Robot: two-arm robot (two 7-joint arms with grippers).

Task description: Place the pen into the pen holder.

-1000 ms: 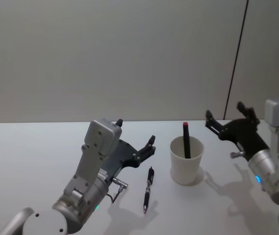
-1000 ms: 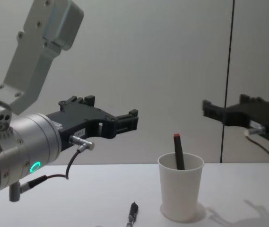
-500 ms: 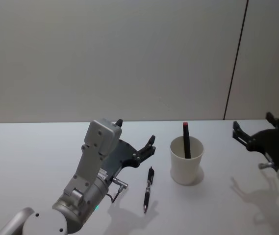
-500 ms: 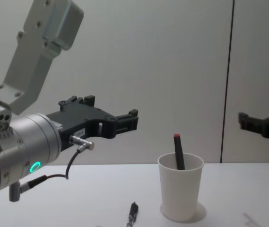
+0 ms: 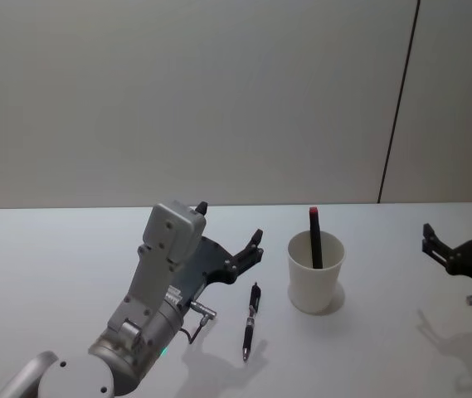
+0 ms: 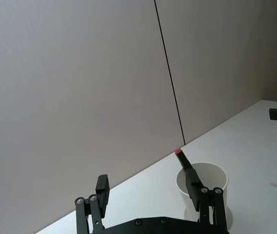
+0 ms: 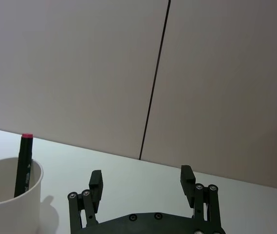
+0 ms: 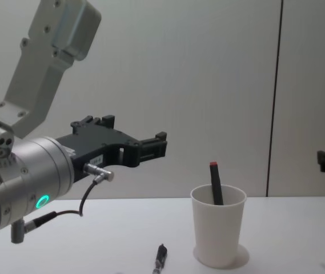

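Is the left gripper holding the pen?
No: the left gripper is open and empty, and the pen lies on the table.

The cup [image 5: 315, 282] is plain white, and the table [image 5: 53, 257] is white too. The upright pen [image 5: 315, 245] is black with a red tip; the loose pen [image 5: 250, 322] is black.

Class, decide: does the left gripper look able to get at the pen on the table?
Probably yes. The left gripper hangs open above the pen, nothing lies between them, and the cup stands clear. The right gripper sits far off.
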